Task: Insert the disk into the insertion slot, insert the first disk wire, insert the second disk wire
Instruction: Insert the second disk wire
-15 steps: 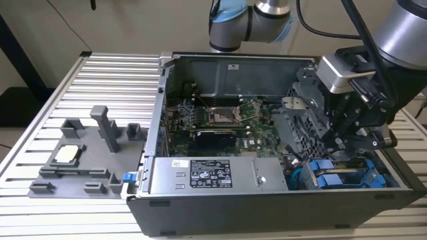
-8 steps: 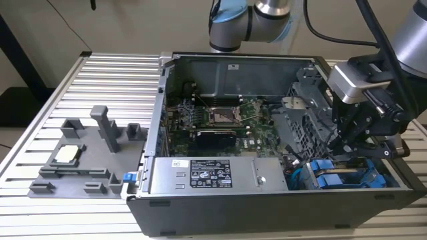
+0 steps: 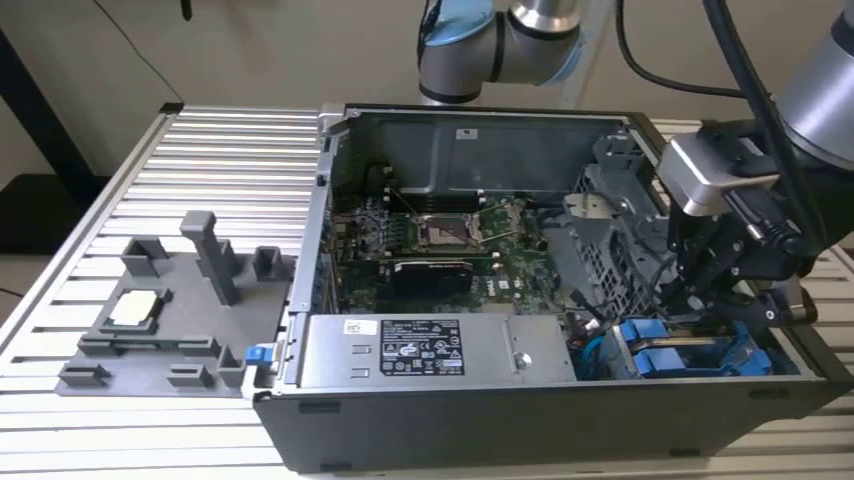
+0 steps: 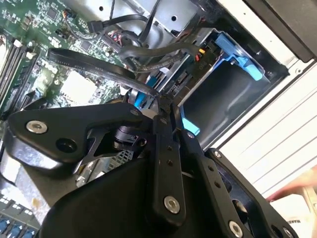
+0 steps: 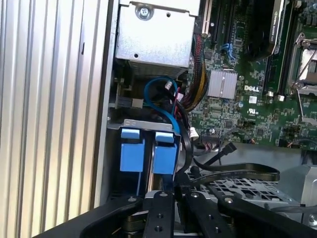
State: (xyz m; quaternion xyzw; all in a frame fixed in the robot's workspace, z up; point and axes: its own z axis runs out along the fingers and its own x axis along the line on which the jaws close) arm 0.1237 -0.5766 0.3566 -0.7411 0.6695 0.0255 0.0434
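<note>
The disk's blue carrier (image 3: pixel 663 355) sits in the insertion slot at the case's front corner, on the exterior view's right. Its two blue tabs (image 5: pixel 133 148) face out of the bay, and a strip of the drive's metal body shows between them. In the second wrist view the carrier's blue frame (image 4: pixel 245 62) lines the bay mouth. My gripper (image 3: pixel 697 300) hangs just above the bay. A flat black disk wire (image 4: pixel 94 63) runs from the board to my gripper (image 4: pixel 157 101), whose fingers look shut on its end. The same wire (image 5: pixel 242 171) reaches the gripper (image 5: pixel 173 191) in the first wrist view.
A grey power-supply box (image 3: pixel 400 350) fills the case's front. The motherboard (image 3: pixel 441 235) lies behind it, and a perforated metal drive cage (image 3: pixel 601 250) stands beside the bay. A thin blue cable (image 5: pixel 158 96) loops near the tabs. A grey fixture tray (image 3: pixel 174 300) rests on the slatted table.
</note>
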